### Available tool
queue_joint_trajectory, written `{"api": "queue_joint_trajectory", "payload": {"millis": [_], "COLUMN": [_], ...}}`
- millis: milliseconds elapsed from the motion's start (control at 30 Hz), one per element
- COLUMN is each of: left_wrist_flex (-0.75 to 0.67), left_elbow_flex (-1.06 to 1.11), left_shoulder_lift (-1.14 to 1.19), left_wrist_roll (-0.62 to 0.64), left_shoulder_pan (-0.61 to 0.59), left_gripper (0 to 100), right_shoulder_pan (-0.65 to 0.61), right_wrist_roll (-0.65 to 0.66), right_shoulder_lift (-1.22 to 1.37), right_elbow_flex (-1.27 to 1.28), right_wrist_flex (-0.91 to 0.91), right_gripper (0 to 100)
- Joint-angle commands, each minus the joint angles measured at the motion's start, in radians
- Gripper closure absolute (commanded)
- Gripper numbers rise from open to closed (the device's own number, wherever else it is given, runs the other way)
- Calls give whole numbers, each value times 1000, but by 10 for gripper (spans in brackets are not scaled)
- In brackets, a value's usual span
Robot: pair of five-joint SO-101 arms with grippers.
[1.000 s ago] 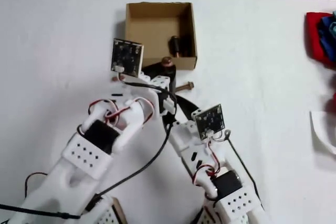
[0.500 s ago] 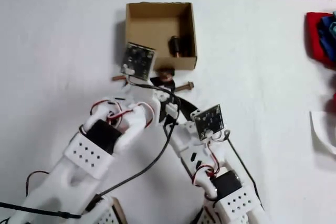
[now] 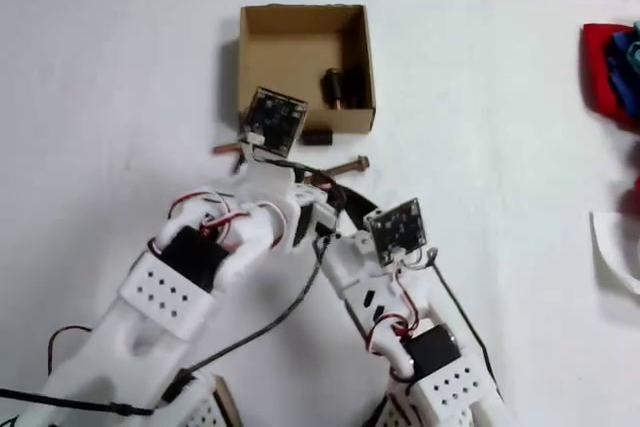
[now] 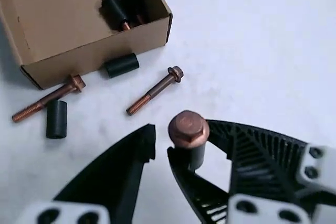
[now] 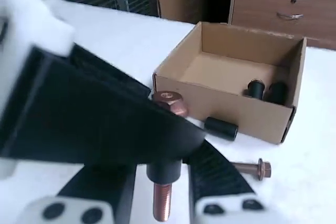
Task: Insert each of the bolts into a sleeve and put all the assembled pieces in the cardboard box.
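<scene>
The bolt (image 5: 169, 103) stood upright in a sleeve (image 5: 164, 171), head up and thread poking out below, so its long axis ran vertical. The right fingers (image 5: 212, 174) were closed on the sleeve from both sides, holding the pair just short of the near wall of the box (image 3: 280, 57). The left fingers (image 4: 123, 174) were spread apart beside the bolt head, gripping nothing. The box lay beyond the held piece, toward the far edge of the surface (image 3: 500, 97), so the right arm looked best placed to lift it over the wall. Two loose bolts (image 4: 156, 89) and two loose sleeves (image 4: 121, 65) lay along that wall.
</scene>
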Motion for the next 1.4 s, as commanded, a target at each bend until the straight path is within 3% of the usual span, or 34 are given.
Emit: {"api": "queue_joint_trajectory", "payload": {"millis": [0,233,367,500,667,733,833,1100,1367], "left_wrist_flex": [29,198,262,322,137,25,-107,-302,-345], "left_elbow_flex": [-88,-232,-232,-156,108,228,374,611,668], "left_shoulder_lift": [-28,-104,-147,-152,-150,-152,-152,-152,-152], "left_wrist_roll": [-3,-8,-9,-32,-411,-522,-586,-585,-585], "left_shoulder_pan": [0,-66,-239,-445,-689,-727,-755,-760,-755], "left_gripper": [756,756,756,756,755,755,756,756,756], "right_shoulder_pan": [1,42,153,236,269,269,269,262,216], "right_wrist_roll": [0,-6,-14,-120,-141,-141,-146,-147,-149], "right_shoulder_lift": [-19,-18,-18,-16,81,200,458,1262,2049], "right_elbow_flex": [11,11,8,-84,-399,-546,-784,-1521,-2561], "right_wrist_flex": [5,27,25,113,315,344,389,529,872], "right_gripper": [978,978,979,980,980,980,980,980,980]}}
